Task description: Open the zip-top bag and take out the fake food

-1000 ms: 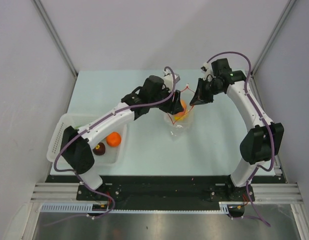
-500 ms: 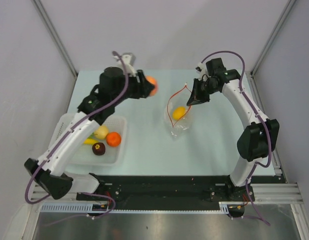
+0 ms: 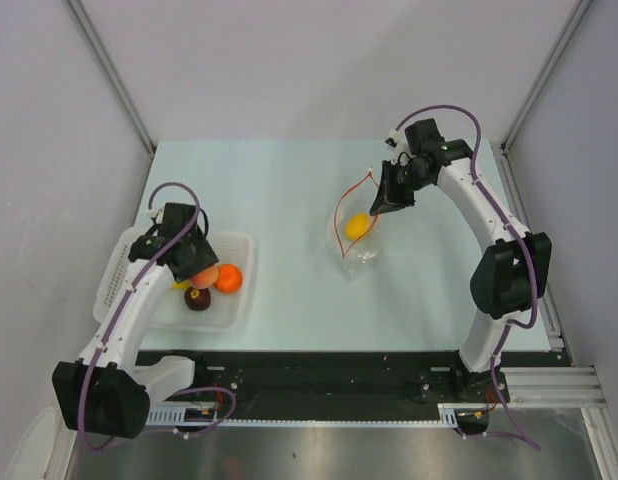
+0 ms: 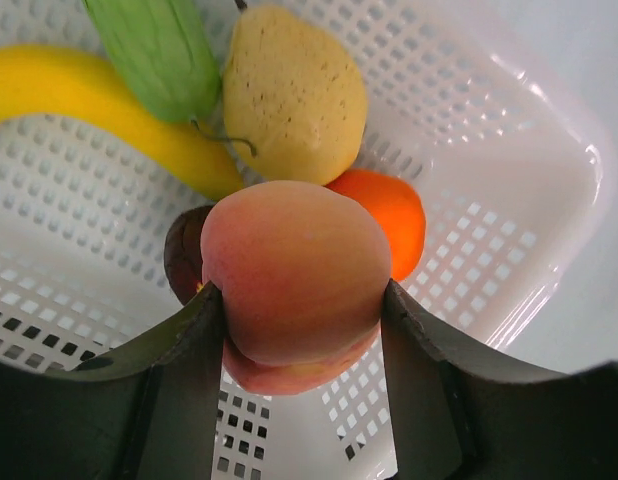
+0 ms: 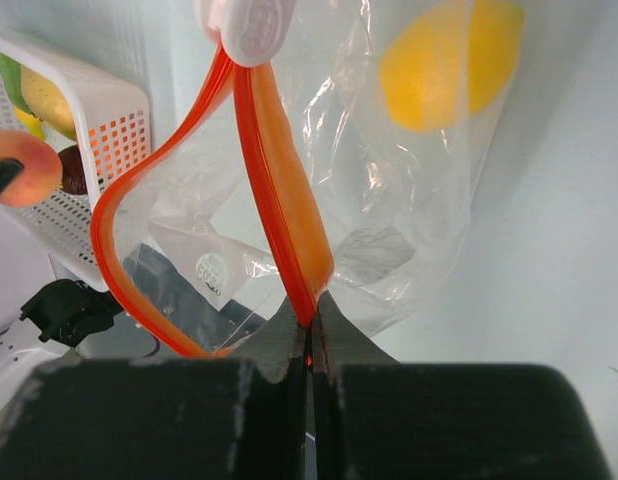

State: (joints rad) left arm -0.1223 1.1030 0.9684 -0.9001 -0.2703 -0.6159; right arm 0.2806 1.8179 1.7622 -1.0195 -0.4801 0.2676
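Observation:
The clear zip-top bag [image 3: 353, 232] with its red-orange zip strip [image 5: 279, 190] stands open at mid table. A yellow lemon [image 3: 357, 225] lies inside it, also seen in the right wrist view [image 5: 451, 62]. My right gripper [image 3: 387, 200] is shut on the zip strip and holds the mouth up. My left gripper [image 3: 199, 272] is shut on a peach [image 4: 294, 280] and holds it just above the white mesh basket [image 3: 124, 262]. In the basket lie a banana [image 4: 99, 110], a green vegetable [image 4: 164, 50], a yellow pear-like fruit [image 4: 294, 95], an orange [image 3: 228, 279] and a dark purple fruit [image 3: 197, 298].
The basket [image 4: 509, 150] sits at the table's front left corner. Grey walls enclose the table at the back and both sides. The black rail with both arm bases [image 3: 319, 375] runs along the near edge.
My left arm lifted the peach out of the bag, swung it left and brought it down over the basket. My right gripper kept its hold on the zip strip, barely moving.

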